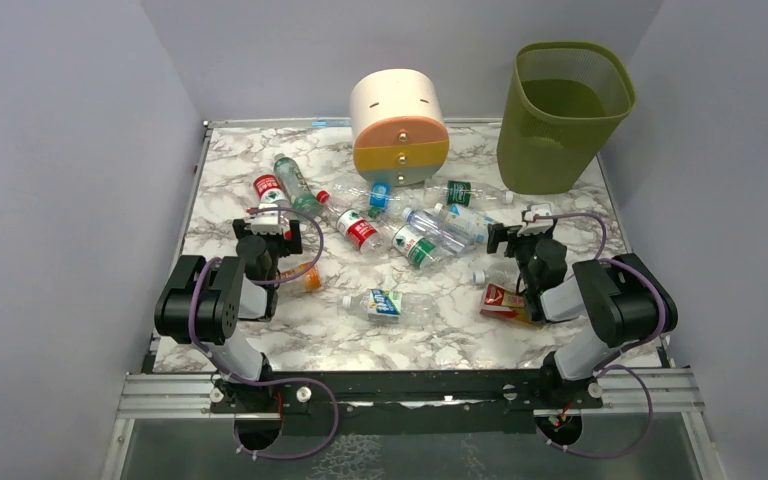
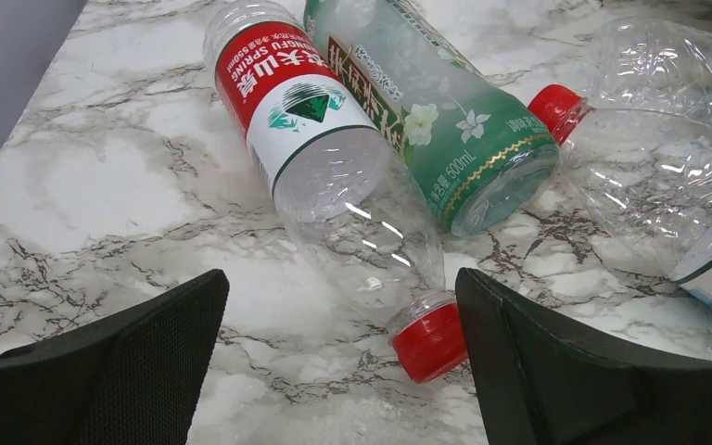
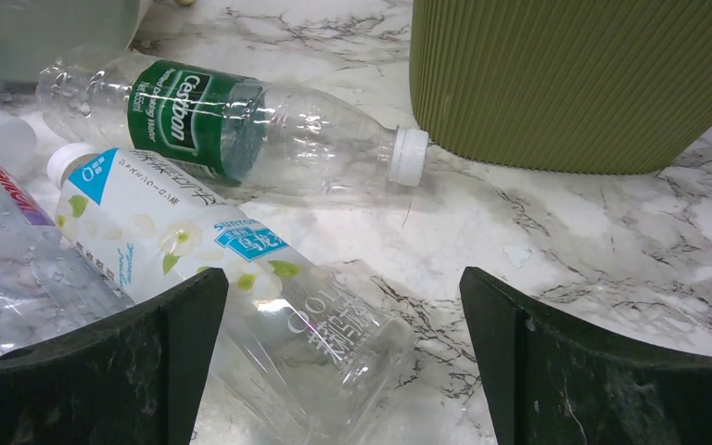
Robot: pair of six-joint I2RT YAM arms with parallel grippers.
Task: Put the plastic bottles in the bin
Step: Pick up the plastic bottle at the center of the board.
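Several plastic bottles (image 1: 400,235) lie scattered on the marble table, in front of the olive-green bin (image 1: 565,115) at the back right. My left gripper (image 1: 268,225) is open and empty. In the left wrist view it (image 2: 338,371) hangs low over a red-labelled bottle (image 2: 306,120), whose red cap (image 2: 431,341) lies just beside the right finger. A green bottle (image 2: 436,111) lies against that bottle. My right gripper (image 1: 522,232) is open and empty. In the right wrist view it (image 3: 343,362) straddles the base of a white-and-blue-labelled bottle (image 3: 195,246). A green-labelled bottle (image 3: 222,125) lies beyond it, by the bin (image 3: 575,83).
A cream, orange and yellow round drawer unit (image 1: 398,125) stands at the back centre. A bottle with orange liquid (image 1: 305,278) lies by the left arm. A blue-green-labelled bottle (image 1: 385,303) lies in front. A red carton (image 1: 505,300) lies by the right arm. Walls close in on three sides.
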